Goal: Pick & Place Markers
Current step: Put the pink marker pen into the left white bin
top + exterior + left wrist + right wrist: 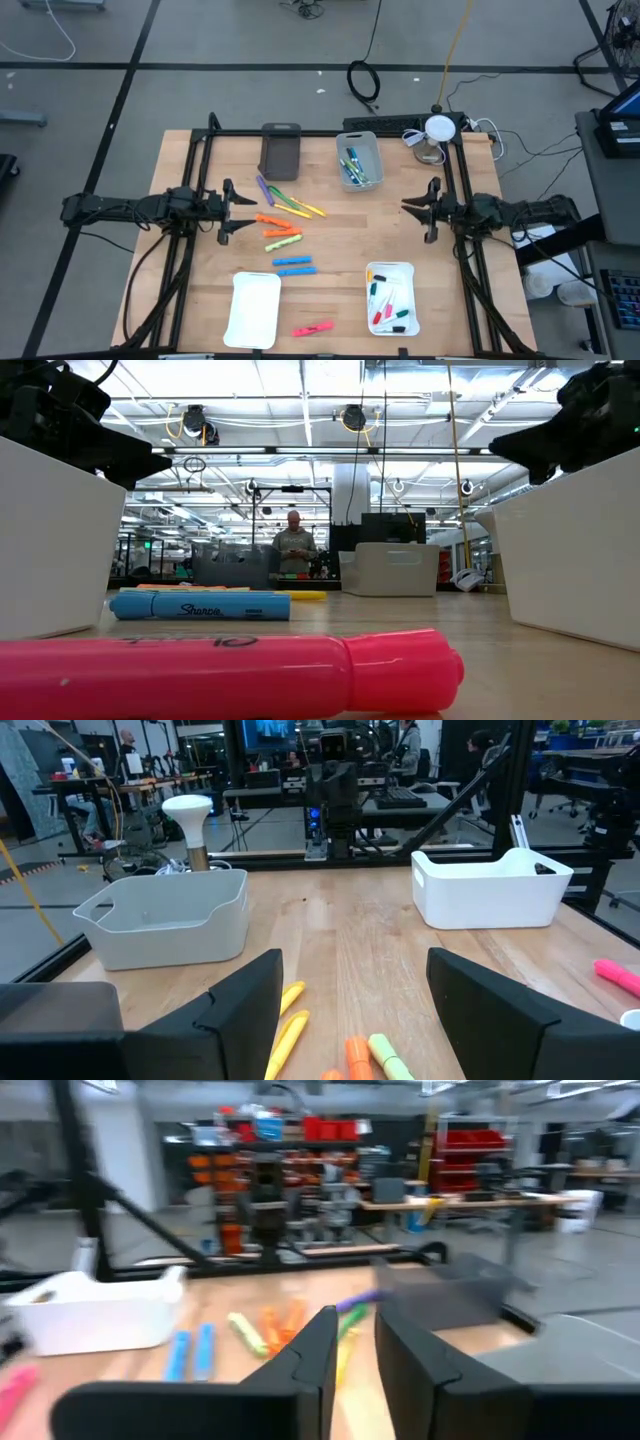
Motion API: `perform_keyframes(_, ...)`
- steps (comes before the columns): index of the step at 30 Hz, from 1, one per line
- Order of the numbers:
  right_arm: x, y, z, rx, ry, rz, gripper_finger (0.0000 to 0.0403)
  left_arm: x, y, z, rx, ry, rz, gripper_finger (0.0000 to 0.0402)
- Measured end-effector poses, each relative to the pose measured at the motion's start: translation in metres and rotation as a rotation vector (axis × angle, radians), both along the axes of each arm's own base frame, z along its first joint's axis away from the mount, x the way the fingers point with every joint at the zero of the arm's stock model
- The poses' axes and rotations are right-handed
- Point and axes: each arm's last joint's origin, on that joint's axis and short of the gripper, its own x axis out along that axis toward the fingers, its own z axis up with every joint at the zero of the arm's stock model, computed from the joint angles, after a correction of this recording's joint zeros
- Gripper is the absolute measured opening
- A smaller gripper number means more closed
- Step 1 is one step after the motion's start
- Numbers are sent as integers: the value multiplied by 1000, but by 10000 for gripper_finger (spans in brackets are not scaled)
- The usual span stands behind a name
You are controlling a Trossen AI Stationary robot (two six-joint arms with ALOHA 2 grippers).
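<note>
Loose markers lie flat on the wooden table between my two arms: purple (pixel 265 190), yellow (pixel 300 207), orange (pixel 272 219), green (pixel 283 244), two blue (pixel 294 266) and a pink one (pixel 313 328) near the front edge. More markers lie in the light grey bin (pixel 359 160) and in the white tray (pixel 392 298). My left gripper (pixel 246 212) (pixel 355 1010) hovers open just left of the pile, holding nothing. My right gripper (pixel 408 206) (pixel 355 1350) hovers at the table's right, fingers almost together with only a narrow slit between them, pointing at the pile.
A dark grey bin (pixel 280 150) stands at the far edge. A second white tray (pixel 253 308) with nothing in it sits near the front left. A lamp (pixel 437 130) and cables sit at the far right corner. A person (pixel 294 545) stands beyond the table.
</note>
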Motion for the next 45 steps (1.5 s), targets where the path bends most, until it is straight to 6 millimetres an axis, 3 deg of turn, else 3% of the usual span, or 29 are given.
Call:
perform_keyframes(4,0,-10,-1,-4,13,-89,26,0,0,0,0,0,0,251)
perform_keyframes(9,0,-11,-1,-31,12,-43,2,0,0,0,0,0,0,251)
perform_keyframes(19,-4,-11,6,-79,-61,-49,0,0,0,0,0,0,0,251)
perform_keyframes(45,-4,-12,0,-82,12,-99,0,0,0,0,0,0,0,251)
